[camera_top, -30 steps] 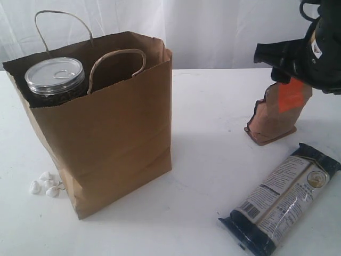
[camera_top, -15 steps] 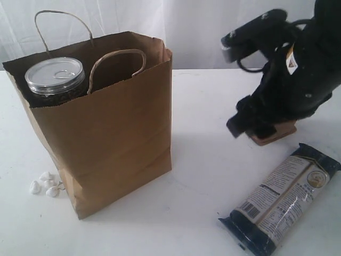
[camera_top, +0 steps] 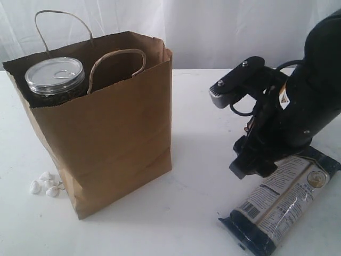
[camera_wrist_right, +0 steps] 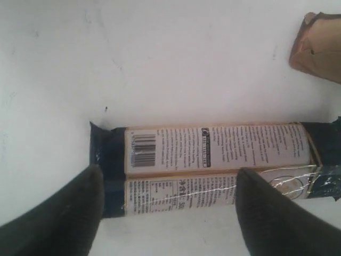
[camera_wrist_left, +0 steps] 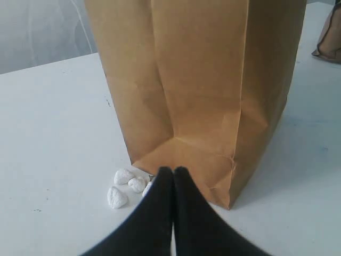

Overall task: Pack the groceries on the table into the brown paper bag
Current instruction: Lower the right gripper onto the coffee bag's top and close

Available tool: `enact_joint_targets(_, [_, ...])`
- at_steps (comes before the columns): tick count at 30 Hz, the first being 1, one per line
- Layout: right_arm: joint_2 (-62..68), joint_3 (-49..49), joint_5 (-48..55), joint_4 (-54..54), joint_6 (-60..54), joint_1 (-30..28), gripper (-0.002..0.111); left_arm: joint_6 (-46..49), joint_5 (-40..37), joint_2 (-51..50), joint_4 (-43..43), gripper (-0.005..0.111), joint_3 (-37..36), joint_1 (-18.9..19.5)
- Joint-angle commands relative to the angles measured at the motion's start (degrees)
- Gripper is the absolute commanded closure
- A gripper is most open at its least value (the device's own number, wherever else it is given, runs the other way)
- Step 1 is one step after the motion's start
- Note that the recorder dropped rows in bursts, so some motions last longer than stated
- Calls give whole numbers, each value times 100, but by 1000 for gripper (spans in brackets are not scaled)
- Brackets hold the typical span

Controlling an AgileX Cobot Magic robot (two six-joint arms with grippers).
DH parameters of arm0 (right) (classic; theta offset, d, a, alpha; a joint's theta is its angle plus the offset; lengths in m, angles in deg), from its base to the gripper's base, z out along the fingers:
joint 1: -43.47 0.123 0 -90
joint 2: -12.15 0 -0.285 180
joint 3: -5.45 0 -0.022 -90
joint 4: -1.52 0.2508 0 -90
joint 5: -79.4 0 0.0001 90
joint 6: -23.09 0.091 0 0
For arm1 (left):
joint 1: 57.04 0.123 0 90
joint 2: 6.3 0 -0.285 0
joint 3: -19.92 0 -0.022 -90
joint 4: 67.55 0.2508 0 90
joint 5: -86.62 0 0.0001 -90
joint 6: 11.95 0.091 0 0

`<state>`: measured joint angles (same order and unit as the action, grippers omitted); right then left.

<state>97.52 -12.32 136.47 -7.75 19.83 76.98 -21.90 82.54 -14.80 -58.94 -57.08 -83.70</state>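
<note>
The brown paper bag [camera_top: 106,128] stands upright on the left of the table [camera_top: 202,101], with a silver pull-tab can [camera_top: 55,74] showing in its open top. The long dark-blue packet [camera_top: 282,200] lies flat at the front right. My right gripper [camera_top: 254,162] hangs open just over the packet [camera_wrist_right: 213,160], its two fingers [camera_wrist_right: 64,213] spread along the packet's length with nothing between them. The brown pouch [camera_wrist_right: 318,45] stands beyond the packet and is hidden behind the right arm in the exterior view. My left gripper [camera_wrist_left: 173,172] is shut and empty, back from the bag.
Several small white lumps [camera_top: 45,184] lie on the table by the bag's front left corner. A white curtain hangs behind the table. Bare tabletop lies between the bag and the packet.
My right arm has swung away from the pouch, down and toward the front, and now hovers over the dark-blue packet. Its jaws have stayed open. The left gripper has not moved.
</note>
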Motion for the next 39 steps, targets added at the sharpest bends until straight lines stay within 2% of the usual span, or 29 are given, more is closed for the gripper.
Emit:
enact_joint_targets(1, [-6, -15, -439, -95, 1645, -619, 43, -38, -31, 33, 23, 107, -21, -32])
enact_joint_targets(2, [-6, -3, -625, -106, 2470, -909, 43, -38, -31, 33, 23, 107, -21, -32])
enact_joint_targets(4, [-6, 57, -911, -201, 3370, -1282, 43, -38, -31, 33, 23, 107, -21, -32])
enact_joint_targets(10, [47, 469, -1538, -667, 4477, -2021, 43, -38, -31, 33, 23, 107, -21, -32])
enact_joint_targets(13, [257, 700, -1692, -667, 5436, -2283, 41, -38, -31, 33, 23, 107, -21, -32])
enact_joint_targets(21, [922, 1156, -2099, -637, 5495, -2330, 25, -38, -31, 33, 23, 107, -21, -32])
enact_joint_targets(39, [2534, 2113, -2027, -1161, 5898, -2555, 24, -38, -31, 33, 23, 107, -21, -32])
